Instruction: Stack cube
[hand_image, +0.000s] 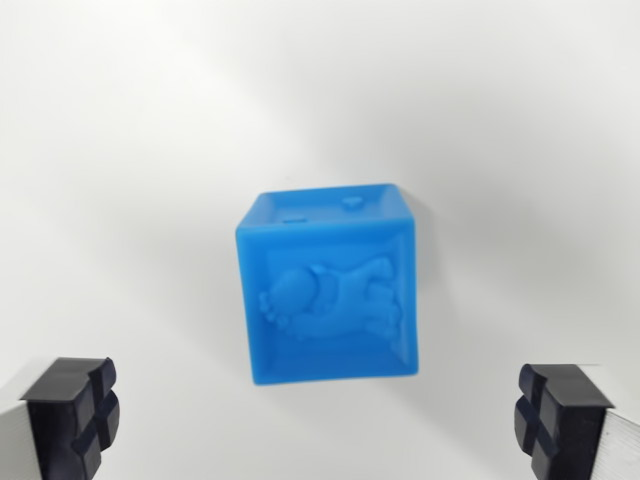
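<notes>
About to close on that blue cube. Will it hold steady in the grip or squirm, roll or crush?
The blue cube looks like rigid moulded plastic, so probably stiff and light. Its flat faces and square edges suggest it won't roll. The glossy surface and raised relief may slip slightly, though the open hand has ribbed black fingertips that should help.

The cube is set on the counter. No counter edge is seen. It is flanked by the end effector fingers, apart from both.

Bright, even light, soft grey shadows on white bg, cube slightly blurred, no glare
</notes>
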